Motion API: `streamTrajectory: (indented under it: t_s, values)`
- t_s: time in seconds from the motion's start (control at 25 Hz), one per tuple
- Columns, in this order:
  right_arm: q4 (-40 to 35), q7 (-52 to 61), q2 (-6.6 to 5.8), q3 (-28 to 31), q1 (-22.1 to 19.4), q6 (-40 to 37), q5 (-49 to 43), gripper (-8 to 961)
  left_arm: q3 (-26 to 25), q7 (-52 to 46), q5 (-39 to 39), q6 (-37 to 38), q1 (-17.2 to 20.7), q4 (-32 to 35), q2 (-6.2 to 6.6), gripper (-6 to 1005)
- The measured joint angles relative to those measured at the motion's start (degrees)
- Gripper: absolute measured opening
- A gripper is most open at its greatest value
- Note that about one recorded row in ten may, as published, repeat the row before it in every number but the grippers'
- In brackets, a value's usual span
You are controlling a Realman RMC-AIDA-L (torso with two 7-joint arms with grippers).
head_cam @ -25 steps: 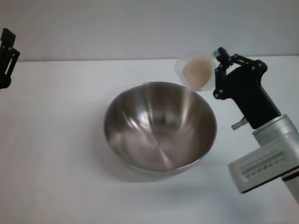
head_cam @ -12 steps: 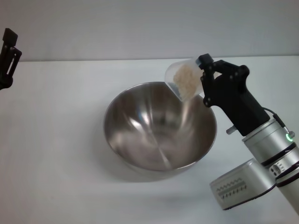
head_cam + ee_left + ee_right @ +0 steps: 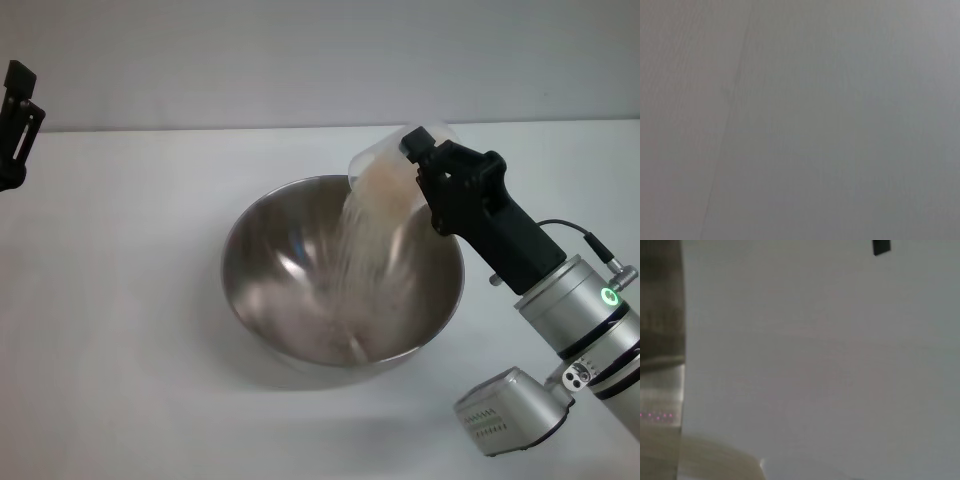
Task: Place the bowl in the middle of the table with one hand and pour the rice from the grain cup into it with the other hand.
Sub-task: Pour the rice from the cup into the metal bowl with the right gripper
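A: White, flat and unmarked, the table [image 3: 120,330] fills most of the head view. No writing reads anywhere.

B: And the bowl [image 3: 300,290]?

A: Brushed steel, round, mid-frame on the table. The right gripper [image 3: 425,155], matte black, sits right of centre above the bowl's far right rim, clamped on the clear plastic cup [image 3: 385,165], tipped steeply. Rice [image 3: 360,250] streams in a pale band into the bowl.

B: Left gripper [image 3: 15,125]?

A: Upper left edge, parked; can't tell its jaws.
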Motion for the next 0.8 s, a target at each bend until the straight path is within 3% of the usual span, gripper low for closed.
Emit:
streamTrajectory:
  t_s: [0.8]
  values:
    - [-10.8, -1.4, -0.25, -0.1, 1.7, -0.2, -12.2, 7, 0.2, -0.1, 0.0, -0.3, -0.7, 0.4, -0.08, 810]
